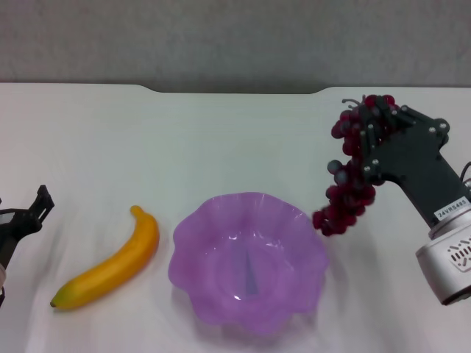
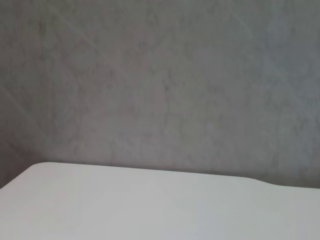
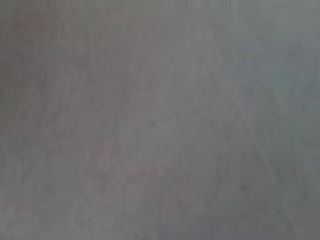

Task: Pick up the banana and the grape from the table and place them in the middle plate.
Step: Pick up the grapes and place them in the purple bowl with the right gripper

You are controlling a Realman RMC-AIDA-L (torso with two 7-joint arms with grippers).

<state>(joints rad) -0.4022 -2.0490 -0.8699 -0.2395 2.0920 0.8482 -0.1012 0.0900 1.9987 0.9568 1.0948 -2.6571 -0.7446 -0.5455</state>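
The purple scalloped plate (image 1: 193, 254) stands on the white table (image 1: 221, 140) at the front middle. The yellow-orange banana (image 1: 110, 269) lies on the table just left of the plate, its greenish tip toward the front left. My right gripper (image 1: 362, 140) is shut on the bunch of dark red grapes (image 1: 346, 198) and holds it in the air just right of the plate's right rim; the bunch hangs down from the fingers. My left gripper (image 1: 29, 213) is at the left edge, left of the banana and apart from it.
The table's notched far edge (image 1: 235, 90) meets a grey wall. The left wrist view shows only the table's surface (image 2: 150, 210) and the wall. The right wrist view shows only a plain grey surface.
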